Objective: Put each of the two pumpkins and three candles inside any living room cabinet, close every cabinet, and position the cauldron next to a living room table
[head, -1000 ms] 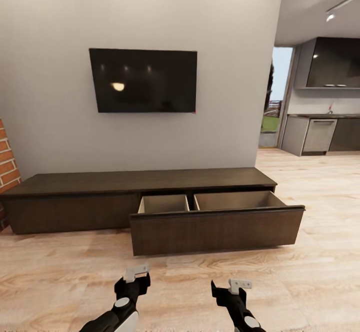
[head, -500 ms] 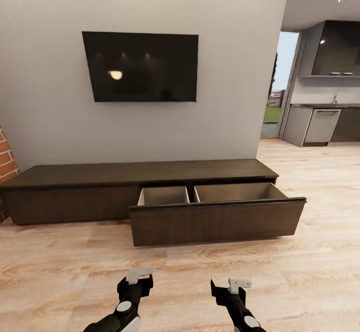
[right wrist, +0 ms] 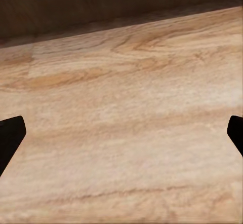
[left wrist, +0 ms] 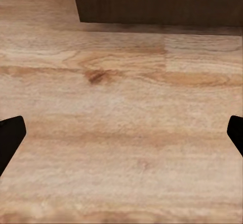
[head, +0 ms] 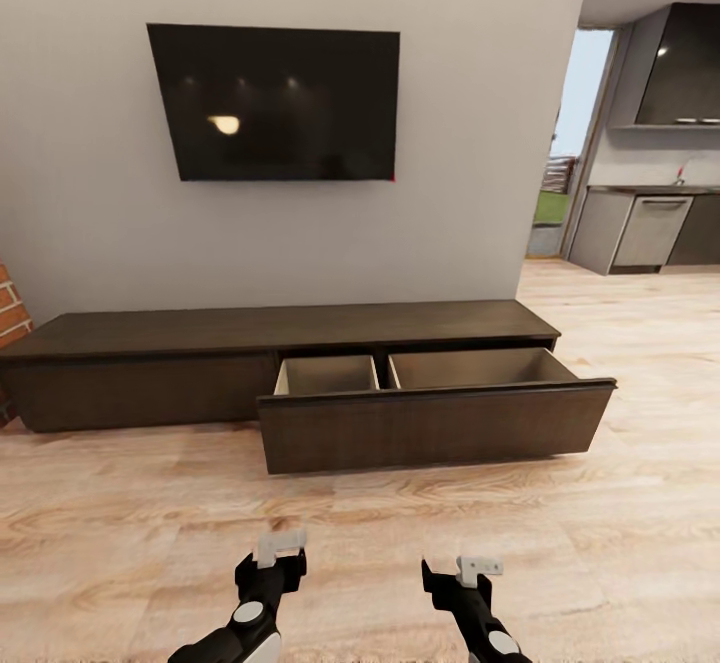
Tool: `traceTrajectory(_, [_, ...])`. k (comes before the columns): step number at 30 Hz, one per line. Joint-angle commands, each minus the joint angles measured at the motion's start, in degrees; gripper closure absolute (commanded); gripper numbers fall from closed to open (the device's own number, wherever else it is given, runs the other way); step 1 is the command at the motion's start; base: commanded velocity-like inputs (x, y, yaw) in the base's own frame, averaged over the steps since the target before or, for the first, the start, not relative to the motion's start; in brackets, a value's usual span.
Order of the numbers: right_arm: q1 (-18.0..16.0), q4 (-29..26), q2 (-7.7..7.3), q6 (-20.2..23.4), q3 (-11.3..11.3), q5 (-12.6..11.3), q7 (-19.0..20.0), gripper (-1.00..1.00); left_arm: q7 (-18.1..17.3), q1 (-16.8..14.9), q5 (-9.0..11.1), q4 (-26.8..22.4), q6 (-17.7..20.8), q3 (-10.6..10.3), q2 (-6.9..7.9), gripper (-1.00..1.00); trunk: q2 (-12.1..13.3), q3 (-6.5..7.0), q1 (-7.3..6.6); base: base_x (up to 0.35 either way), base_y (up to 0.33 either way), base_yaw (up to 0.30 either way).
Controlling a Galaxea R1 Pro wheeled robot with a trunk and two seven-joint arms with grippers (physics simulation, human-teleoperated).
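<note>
Both arms end in glossy black housings. The left gripper (head: 279,545) carries a pale grey-white bracket at its tip and a round light-grey cap on the black wrist behind it, with a white shell section further back. The right gripper (head: 479,568) has a matching pale bracket and round grey cap. In the wrist views the fingertips (left wrist: 11,138) are plain matt black wedges

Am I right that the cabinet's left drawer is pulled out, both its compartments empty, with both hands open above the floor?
Not quite: the right drawer of the cabinet is pulled out, not the left, as the head view shows. The rest holds: both compartments look empty as far as visible, and the left hand and right hand are open above the floor.
</note>
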Motion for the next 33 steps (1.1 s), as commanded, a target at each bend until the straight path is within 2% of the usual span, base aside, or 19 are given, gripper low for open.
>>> traceTrajectory(1, [-0.05,0.05,-0.04,-0.19,0.46,-0.42,-0.3,-1.0,0.37,-0.1,0.6,-0.07,-0.41,-0.48,0.06,-1.0,-0.04,-0.29,0.01,0.0,0.0,0.0])
traceTrajectory(33, [-0.02,-0.04,-0.06,-0.23,0.5,-0.42,-0.32,-1.0,0.37,-0.1,0.6,0.63,-0.47,-0.49,0.05,-1.0,-0.47,-7.37,0.84,0.0,0.0,0.0])
